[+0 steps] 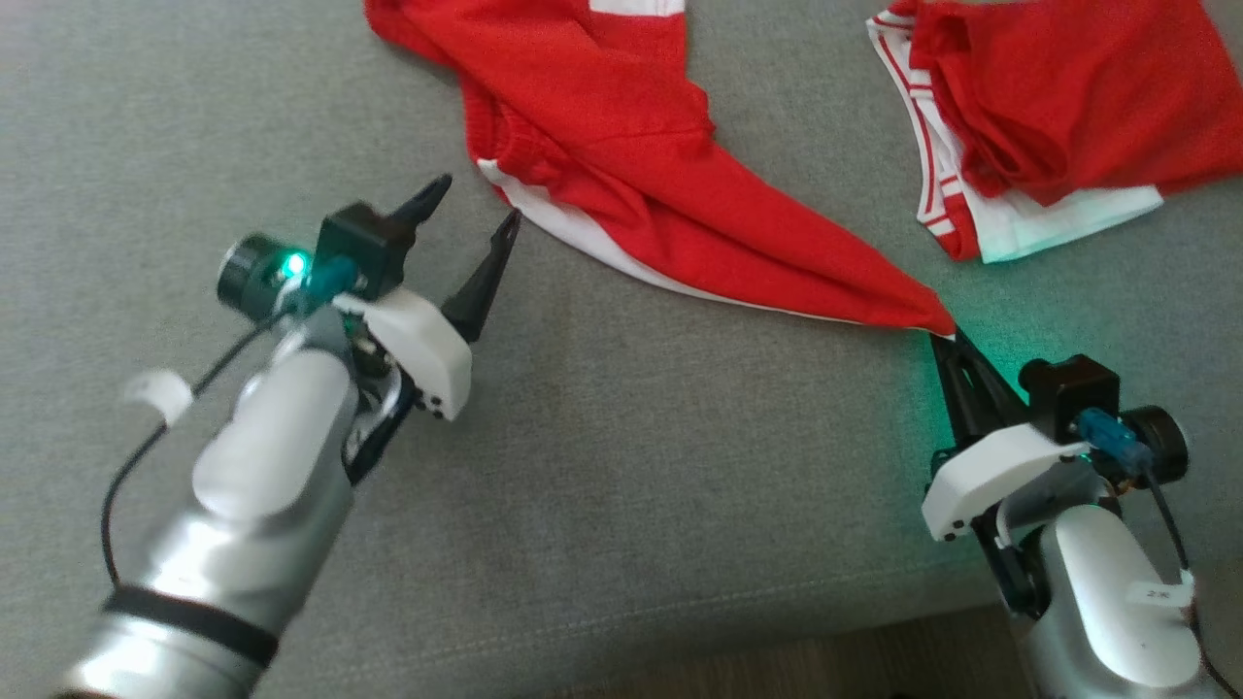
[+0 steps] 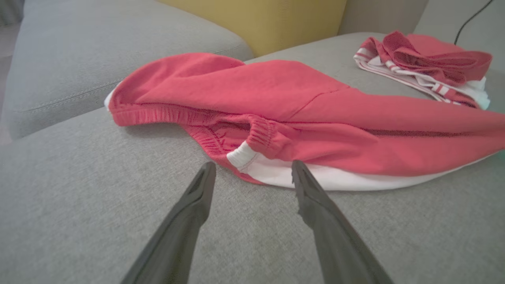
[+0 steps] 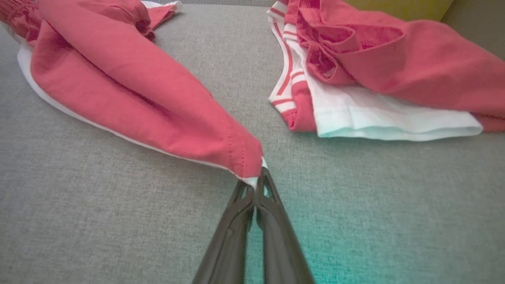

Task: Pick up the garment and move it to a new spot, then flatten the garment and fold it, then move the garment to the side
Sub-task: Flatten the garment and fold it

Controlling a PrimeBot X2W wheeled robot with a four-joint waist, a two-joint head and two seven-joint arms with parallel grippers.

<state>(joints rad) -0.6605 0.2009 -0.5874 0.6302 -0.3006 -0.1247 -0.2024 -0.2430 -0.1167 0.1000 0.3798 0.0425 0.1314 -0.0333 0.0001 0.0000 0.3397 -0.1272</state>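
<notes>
Grey sofa seat is bearing the crumpled garment, one corner clamped by the right gripper, the left gripper hovering fingers-apart beside it; flattening and folding apparently pending.

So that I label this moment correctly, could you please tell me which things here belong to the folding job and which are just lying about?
In the job:
- crumpled red cloth garment with white edging
- right gripper, shut on its corner
- left gripper, open beside its waistband

Lying about:
- bundled red cloth garment with white striped trim
- yellow cushion
</notes>
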